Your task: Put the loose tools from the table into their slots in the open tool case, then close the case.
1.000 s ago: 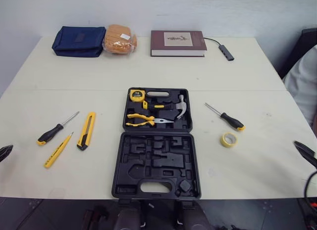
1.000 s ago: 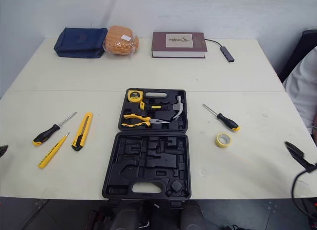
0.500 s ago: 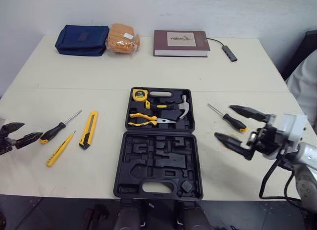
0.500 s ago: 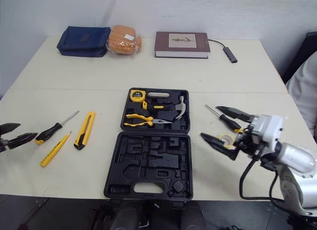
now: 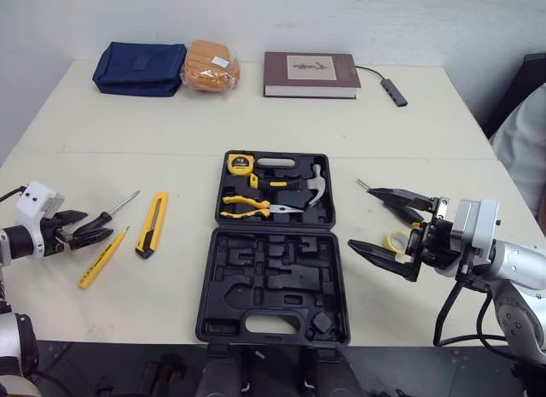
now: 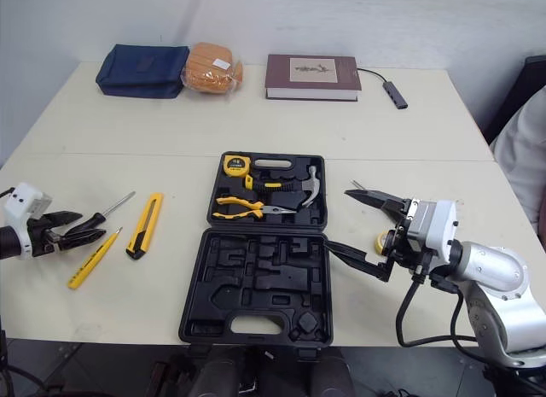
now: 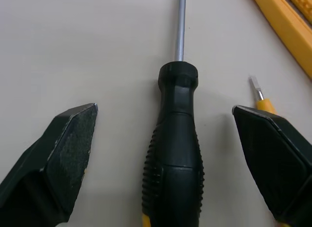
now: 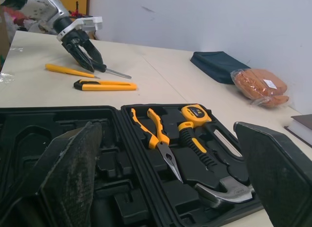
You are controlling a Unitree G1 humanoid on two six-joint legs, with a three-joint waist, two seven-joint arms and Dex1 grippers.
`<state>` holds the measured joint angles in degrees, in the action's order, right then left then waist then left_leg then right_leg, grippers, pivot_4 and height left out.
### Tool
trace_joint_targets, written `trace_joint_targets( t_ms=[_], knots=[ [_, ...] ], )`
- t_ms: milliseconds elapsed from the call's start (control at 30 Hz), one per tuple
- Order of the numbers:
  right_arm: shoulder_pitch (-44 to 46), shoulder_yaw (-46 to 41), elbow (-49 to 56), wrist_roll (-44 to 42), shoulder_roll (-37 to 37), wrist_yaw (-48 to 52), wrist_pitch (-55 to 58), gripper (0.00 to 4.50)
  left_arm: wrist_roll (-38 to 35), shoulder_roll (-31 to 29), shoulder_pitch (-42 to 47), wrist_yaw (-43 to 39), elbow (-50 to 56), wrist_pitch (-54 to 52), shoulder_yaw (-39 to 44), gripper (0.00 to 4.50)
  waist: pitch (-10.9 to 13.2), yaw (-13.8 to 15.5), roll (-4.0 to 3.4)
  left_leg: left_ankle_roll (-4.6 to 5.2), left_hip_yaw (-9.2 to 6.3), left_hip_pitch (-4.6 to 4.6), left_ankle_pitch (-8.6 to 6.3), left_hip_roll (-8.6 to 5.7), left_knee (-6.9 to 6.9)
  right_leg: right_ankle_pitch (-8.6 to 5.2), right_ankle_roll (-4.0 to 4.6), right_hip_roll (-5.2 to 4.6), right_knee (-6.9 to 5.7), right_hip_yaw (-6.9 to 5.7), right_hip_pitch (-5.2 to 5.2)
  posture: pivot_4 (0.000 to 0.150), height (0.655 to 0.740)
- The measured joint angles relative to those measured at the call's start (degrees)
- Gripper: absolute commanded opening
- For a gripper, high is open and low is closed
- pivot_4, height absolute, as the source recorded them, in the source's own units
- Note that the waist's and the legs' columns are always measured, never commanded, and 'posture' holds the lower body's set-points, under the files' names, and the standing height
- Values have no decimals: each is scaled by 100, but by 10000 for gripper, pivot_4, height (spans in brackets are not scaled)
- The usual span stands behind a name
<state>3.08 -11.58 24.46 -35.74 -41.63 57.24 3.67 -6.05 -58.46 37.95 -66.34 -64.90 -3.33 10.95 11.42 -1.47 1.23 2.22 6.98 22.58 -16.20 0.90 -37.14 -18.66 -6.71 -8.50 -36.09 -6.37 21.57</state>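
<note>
The tool case (image 5: 271,277) is lying open at the middle of the tabletop (image 5: 171,124). Its far half is carrying a tape measure (image 5: 238,164), a hammer (image 5: 294,184) and a pair of pliers (image 5: 252,211), each sitting in a moulded slot.

On the robot's left, the left claw (image 5: 90,227) is reaching in low over the tabletop with its fingers spread wide. They are straddling the black handle of a screwdriver (image 7: 173,154). The left wrist view is showing a clear gap on each side of the handle, so the claw is gripping nothing. A slim yellow screwdriver (image 5: 102,257) is lying just beside it, and a yellow utility knife (image 5: 152,224) is lying between that and the case.

On the robot's right, the right claw (image 5: 365,218) is hovering just beside the case, also gaping wide and holding nothing. It is partly covering a second screwdriver (image 5: 362,186) and a roll of yellow tape (image 5: 395,241), both lying on the tabletop.

Along the far edge, a navy pouch (image 5: 139,69), a bagged loaf (image 5: 210,66), a book (image 5: 310,74) and a small cabled adapter (image 5: 392,91) are resting well apart from the tools.
</note>
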Motion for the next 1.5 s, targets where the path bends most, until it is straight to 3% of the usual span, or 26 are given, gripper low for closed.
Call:
trace_joint_targets(
  t_ms=[200,533,667,867,1033,1233,1500],
  knots=[
    [60,4,-1,118,0,3,3,45000,28,-68,-302,4,587,-317,-54,8364,0,-9,0,0,0,-1,0,2,1,0,0,-6,1,4,0,1500,7400],
    [296,18,-11,219,-2,-9,43,45000,-619,-19,-1270,53,1992,-479,591,7876,0,3,1,-3,-7,4,-2,8,-3,0,0,-15,10,11,1,1500,7400],
    [324,13,-20,294,-47,8,43,45000,-1208,122,-1274,88,2995,-703,1042,7876,-4,51,8,-4,-18,13,-2,4,-8,1,-1,-19,10,21,-1,1500,7400],
    [349,13,-332,507,-262,247,13,45000,-1701,337,-1285,-1,4704,-1301,887,7876,-4,60,8,-3,-12,12,-1,4,-5,2,-2,-6,8,9,-1,1500,7400],
    [268,-21,-596,564,-346,459,-54,45000,-2073,598,-685,-89,6593,-2321,-188,7876,-3,112,8,1,-15,24,2,2,-20,4,-6,8,8,10,0,1500,7400],
    [-176,-51,-678,688,-322,571,-265,45000,-2182,1066,-166,-77,7862,-2866,-1265,7876,-3,146,5,7,-8,25,6,-1,-26,5,-10,24,10,10,-3,1500,7400],
    [-422,-62,-671,766,-243,554,-500,45000,-975,1081,253,0,8048,-2772,-2750,7876,-3,155,4,6,-6,19,8,1,-33,6,-10,35,21,18,-2,1500,7400]
  ],
)
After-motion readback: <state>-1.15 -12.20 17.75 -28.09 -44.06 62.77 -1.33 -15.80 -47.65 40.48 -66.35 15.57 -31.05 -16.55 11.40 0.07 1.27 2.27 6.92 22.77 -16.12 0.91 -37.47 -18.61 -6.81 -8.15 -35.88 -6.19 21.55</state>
